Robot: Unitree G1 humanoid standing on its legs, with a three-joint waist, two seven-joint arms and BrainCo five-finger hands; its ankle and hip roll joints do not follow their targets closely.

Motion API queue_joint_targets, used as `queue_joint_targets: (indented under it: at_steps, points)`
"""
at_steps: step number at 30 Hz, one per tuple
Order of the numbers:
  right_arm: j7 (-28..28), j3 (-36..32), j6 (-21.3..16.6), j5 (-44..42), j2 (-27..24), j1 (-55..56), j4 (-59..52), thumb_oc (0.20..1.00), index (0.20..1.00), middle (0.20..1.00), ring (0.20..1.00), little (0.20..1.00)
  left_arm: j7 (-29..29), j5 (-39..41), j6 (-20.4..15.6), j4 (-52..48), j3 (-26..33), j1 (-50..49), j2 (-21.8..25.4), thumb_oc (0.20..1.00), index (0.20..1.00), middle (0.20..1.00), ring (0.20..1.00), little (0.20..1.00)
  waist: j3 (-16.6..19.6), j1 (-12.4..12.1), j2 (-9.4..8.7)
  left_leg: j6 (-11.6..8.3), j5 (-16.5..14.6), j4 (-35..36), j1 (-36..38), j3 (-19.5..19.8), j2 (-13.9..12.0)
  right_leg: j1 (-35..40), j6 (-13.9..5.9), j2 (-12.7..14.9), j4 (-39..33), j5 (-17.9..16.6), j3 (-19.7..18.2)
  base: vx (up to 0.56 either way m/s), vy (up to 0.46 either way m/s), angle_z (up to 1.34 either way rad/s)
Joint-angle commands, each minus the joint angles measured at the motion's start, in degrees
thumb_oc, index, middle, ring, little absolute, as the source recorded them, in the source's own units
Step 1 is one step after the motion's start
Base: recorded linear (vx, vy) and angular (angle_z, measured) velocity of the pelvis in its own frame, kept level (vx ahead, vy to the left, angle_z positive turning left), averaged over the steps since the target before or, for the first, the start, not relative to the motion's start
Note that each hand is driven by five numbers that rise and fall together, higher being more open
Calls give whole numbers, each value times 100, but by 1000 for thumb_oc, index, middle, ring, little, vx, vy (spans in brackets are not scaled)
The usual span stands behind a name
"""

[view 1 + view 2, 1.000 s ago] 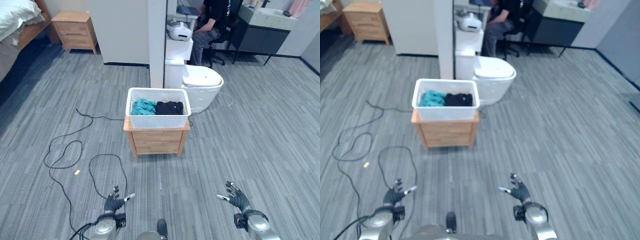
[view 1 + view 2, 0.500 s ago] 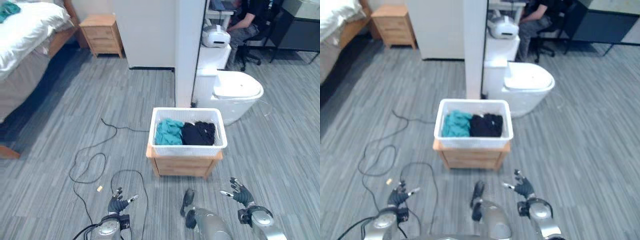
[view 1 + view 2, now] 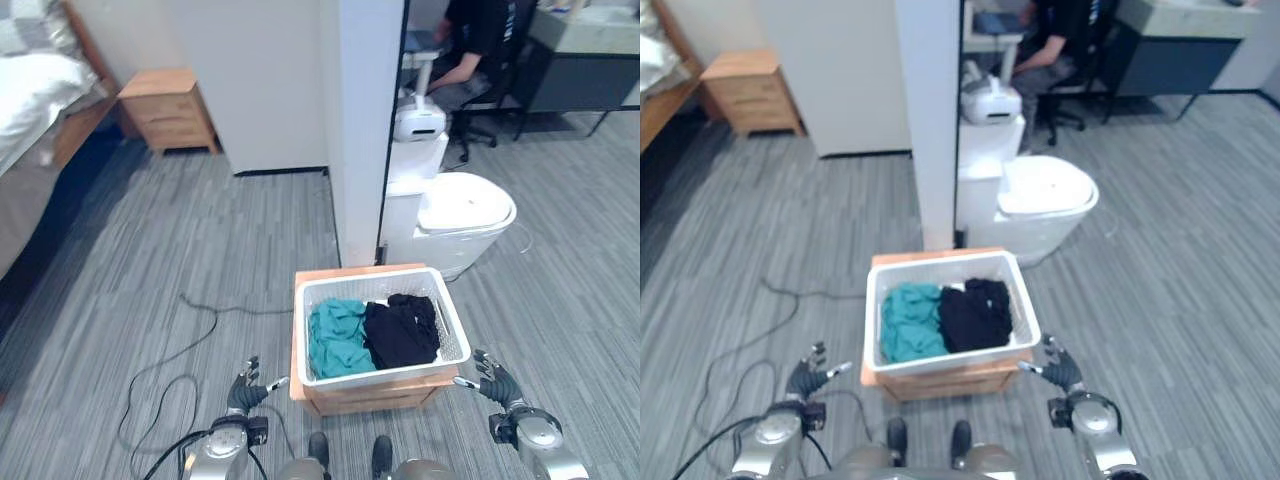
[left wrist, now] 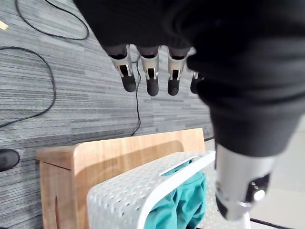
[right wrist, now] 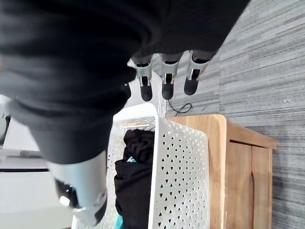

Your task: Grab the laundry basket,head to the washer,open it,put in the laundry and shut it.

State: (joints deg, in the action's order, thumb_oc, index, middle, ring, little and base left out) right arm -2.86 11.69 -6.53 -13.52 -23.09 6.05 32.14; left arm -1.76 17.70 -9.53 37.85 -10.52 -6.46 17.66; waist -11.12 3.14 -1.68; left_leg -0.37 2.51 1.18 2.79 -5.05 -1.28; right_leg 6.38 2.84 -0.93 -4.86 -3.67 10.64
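Observation:
A white perforated laundry basket (image 3: pixel 381 372) sits on a low wooden cabinet (image 3: pixel 352 396) just ahead of me. It holds a teal garment (image 3: pixel 336 338) on its left half and a black garment (image 3: pixel 401 331) on its right. My left hand (image 3: pixel 245 392) hangs open to the left of the cabinet, apart from it. My right hand (image 3: pixel 495 379) is open beside the basket's right corner, not touching. In the left wrist view the basket's rim (image 4: pixel 157 186) lies past the straight fingers (image 4: pixel 150 78). The basket's wall (image 5: pixel 176 181) lies past the straight fingers (image 5: pixel 164 78) in the right wrist view.
A white pillar (image 3: pixel 362 120) rises right behind the cabinet. A white round-lidded appliance (image 3: pixel 455 215) stands to its right, with a seated person (image 3: pixel 475 45) behind. A wooden nightstand (image 3: pixel 168 108) and a bed (image 3: pixel 25 110) lie far left. A black cable (image 3: pixel 185 325) loops on the carpet.
The camera has come closer to the basket, so it sits lower and nearer in the picture. Both hands now flank the cabinet, fingers still spread.

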Motion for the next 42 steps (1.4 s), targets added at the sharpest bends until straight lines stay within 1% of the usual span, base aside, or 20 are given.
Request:
queue_joint_targets:
  at_steps: [1, 7, 9, 11, 12, 15, 16, 18, 19, 21, 25, 26, 30, 32, 33, 34, 35, 39, 40, 42]
  points:
    - [-89, -66, -303, 128, -60, -316, -197, 1000, 1000, 1000, 1000, 1000, 45, -129, -193, -242, 180, -48, 238, 1000, 1000, 1000, 1000, 1000, 114, -139, -297, 91, -1116, -235, 588, -117, 316, -317, -688, 538, 47, 7, 37, 75, 18, -31]
    - [-294, 48, -201, 558, -289, -775, -139, 1000, 1000, 1000, 1000, 1000, -120, -313, -119, -444, 170, 100, 370, 1000, 1000, 1000, 1000, 1000, 226, -225, -328, 137, -1145, 48, 873, -317, 268, -255, -718, 451, 10, 55, -88, 77, -24, -7]
    - [-338, 101, -173, 611, -345, -926, -8, 1000, 1000, 1000, 1000, 1000, -167, -320, -98, -426, 147, 182, 353, 1000, 1000, 1000, 1000, 1000, 215, -232, -329, 136, -1148, 70, 882, -335, 269, -253, -719, 446, 8, 66, -96, 29, -33, -7]
    - [-503, 251, -76, 788, -539, -1436, 258, 1000, 1000, 1000, 1000, 1000, -307, -309, -44, -419, -57, 552, 294, 1000, 1000, 1000, 1000, 1000, 146, -229, -336, 125, -1142, 109, 835, -358, 240, -318, -724, 445, 28, 84, -91, -1, -76, -3]
    - [-504, 253, -79, 787, -541, -1450, 267, 1000, 1000, 1000, 1000, 1000, -309, -309, -45, -413, -55, 563, 291, 1000, 1000, 1000, 1000, 1000, 140, -228, -333, 125, -1143, 107, 832, -358, 239, -321, -723, 445, 29, 84, -90, -31, -77, -3]
    - [-642, 394, 33, 932, -752, -2028, 505, 1000, 1000, 1000, 1000, 1000, -412, -309, 3, -456, -330, 1063, 201, 1000, 1000, 1000, 1000, 1000, -87, -197, -314, 111, -1124, 51, 615, -338, 205, -554, -712, 465, 97, 80, -59, -130, -76, -1]
    - [-784, 436, 72, 966, -833, -2411, 695, 1000, 1000, 1000, 1000, 1000, -491, -313, 13, -469, -527, 1351, 105, 1000, 1000, 1000, 1000, 1000, -266, -178, -280, 98, -1094, -1, 411, -333, 188, -760, -703, 492, 193, 74, -42, -246, -84, -6]
    - [-938, 491, 150, 1072, -920, -2782, 823, 1000, 1000, 1000, 1000, 1000, -567, -323, 43, -450, -733, 1634, -32, 1000, 1000, 1000, 1000, 1000, -469, -131, -250, 88, -1062, -109, 126, -331, 186, -1053, -692, 526, 321, 45, -45, -203, -58, -2]
    - [-939, 492, 149, 1072, -922, -2793, 829, 1000, 1000, 1000, 1000, 1000, -568, -323, 41, -443, -731, 1646, -36, 1000, 1000, 1000, 1000, 1000, -466, -128, -248, 89, -1064, -120, 108, -330, 187, -1069, -692, 528, 329, 47, -44, -133, -25, -3]
    - [-1041, 585, 168, 1150, -935, -3066, 958, 1000, 1000, 1000, 1000, 1000, -666, -368, 49, -407, -883, 1857, -130, 1000, 1000, 1000, 1000, 1000, -618, -95, -220, 87, -1038, -219, -138, -341, 189, -1326, -688, 552, 440, 19, -54, -148, -27, 0]
    - [-1225, 866, 174, 1036, -881, -3826, 1693, 1000, 1000, 1000, 1000, 1000, -1024, -834, 106, 295, -1200, 2501, -345, 1000, 1000, 1000, 1000, 1000, -901, -86, -207, 59, -992, -512, -752, -324, 168, -1859, -688, 636, 644, -54, -50, -165, -57, -5]
    - [-1274, 1008, 179, 981, -824, -4150, 1969, 1000, 1000, 1000, 1000, 1000, -1205, -962, 127, 656, -1299, 2751, -419, 1000, 1000, 1000, 1000, 1000, -1037, -115, -211, 40, -974, -620, -949, -301, 164, -2000, -693, 672, 693, -77, -31, -129, -79, -1]
    - [-1208, 1442, 175, 804, -541, -4725, 2497, 1000, 1000, 1000, 1000, 1000, -1503, -1113, 183, 1431, -1511, 3220, -591, 1000, 1000, 1000, 1000, 1000, -1291, -159, -218, -12, -908, -726, -1201, -290, 127, -2189, -697, 727, 735, -117, 33, -67, -55, 0]
    - [-1150, 1659, 166, 747, -305, -4890, 2592, 1000, 1000, 1000, 1000, 1000, -1567, -1092, 193, 1654, -1616, 3396, -701, 1000, 1000, 1000, 1000, 1000, -1383, -195, -215, -38, -864, -707, -1249, -276, 118, -2233, -698, 734, 721, -132, 72, -24, -47, 8]
    - [-1128, 1698, 162, 688, -213, -4897, 2611, 401, 401, 401, 401, 401, -1567, -1068, 185, 1696, -1645, 3452, -741, 1000, 1000, 1000, 1000, 1000, -1401, -212, -208, -51, -846, -695, -1258, -274, 106, -2238, -697, 738, 713, -137, 90, -1, -46, 13]
    - [-1106, 1722, 138, 616, -156, -4860, 2568, 200, 200, 200, 200, 200, -1556, -1062, 169, 1688, -1675, 3473, -753, 395, 395, 395, 395, 395, -1411, -226, -211, -64, -829, -685, -1259, -268, 104, -2233, -697, 737, 702, -142, 105, 17, -43, 11]
    - [-1096, 1710, 87, 492, -85, -4771, 2447, 200, 200, 200, 200, 200, -1571, -1025, 147, 1608, -1678, 3451, -764, 200, 200, 200, 200, 200, -1433, -249, -202, -74, -844, -669, -1219, -271, 90, -2191, -696, 726, 687, -133, 109, 19, -43, 7]
    - [-1055, 1581, -73, 168, 6, -4414, 1987, 200, 200, 200, 200, 200, -1594, -884, 76, 1267, -1598, 3312, -745, 200, 200, 200, 200, 200, -1393, -259, -216, -77, -801, -574, -1156, -243, 104, -2141, -693, 726, 643, -138, 149, 27, -29, 6]
    - [-1034, 1474, -125, 66, 21, -4066, 1637, 200, 200, 200, 200, 200, -1603, -777, 27, 888, -1490, 3103, -696, 200, 200, 200, 200, 200, -1352, -269, -221, -72, -811, -517, -1077, -218, 110, -2054, -687, 714, 601, -122, 171, 35, -17, 8]
    - [-1026, 1290, -199, 2, 19, -3684, 1299, 200, 200, 200, 200, 200, -1605, -618, -25, 567, -1323, 2810, -653, 200, 200, 200, 200, 200, -1301, -296, -223, -64, -861, -491, -944, -210, 99, -1926, -676, 683, 584, -89, 174, 50, -19, 12]
